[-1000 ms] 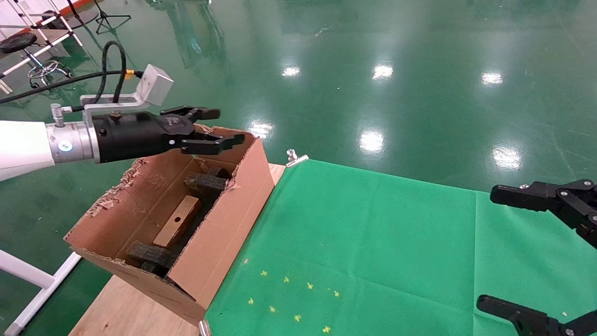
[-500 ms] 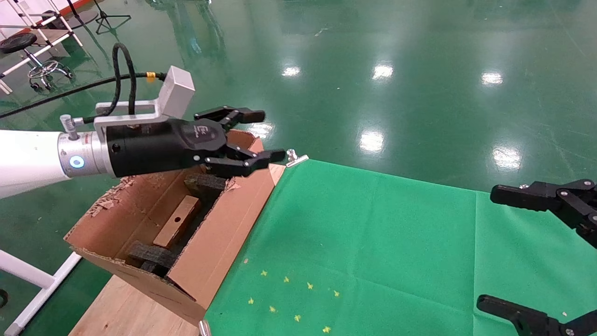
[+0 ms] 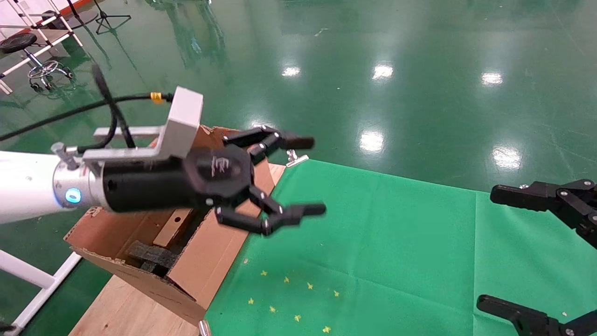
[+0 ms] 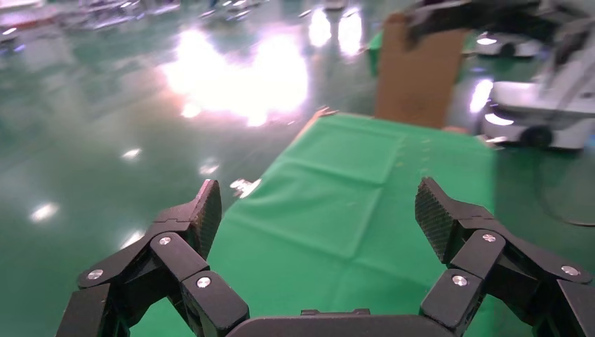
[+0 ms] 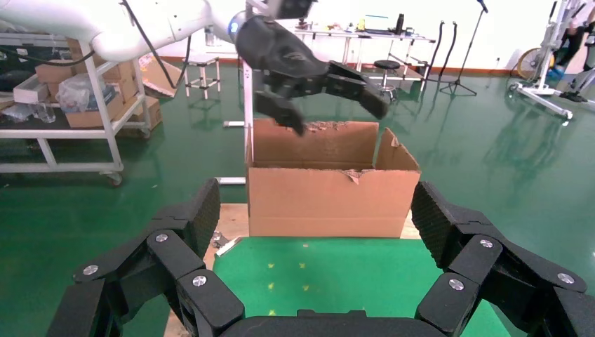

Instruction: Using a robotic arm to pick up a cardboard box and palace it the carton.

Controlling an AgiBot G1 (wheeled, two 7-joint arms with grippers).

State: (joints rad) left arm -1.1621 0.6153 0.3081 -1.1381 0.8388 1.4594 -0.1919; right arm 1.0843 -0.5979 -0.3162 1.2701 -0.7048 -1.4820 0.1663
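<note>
The carton [image 3: 219, 247] stands on the table's left end, with ragged flap edges and black foam inserts [image 3: 149, 254]. The small cardboard box [image 3: 171, 228] lies inside it, partly hidden by my left arm. My left gripper [image 3: 310, 176] is open and empty, held above the carton's right wall and the edge of the green cloth [image 3: 373, 242]. In the left wrist view the gripper [image 4: 319, 210] has only cloth between its pads. In the right wrist view the left gripper [image 5: 337, 116] hovers over the carton [image 5: 330, 193]. My right gripper [image 3: 489, 247] is open and empty at the right edge.
The wooden tabletop [image 3: 126, 308] shows bare near the carton's front corner. A metal clip [image 3: 294, 158] holds the cloth's far corner. A white frame [image 3: 28, 280] stands on the floor to the left. Small yellow marks [image 3: 289, 294] dot the cloth.
My left gripper has moved from above the carton's far end rightward and nearer, out over its right wall, and its jaws have stayed open. The small box stayed in the carton.
</note>
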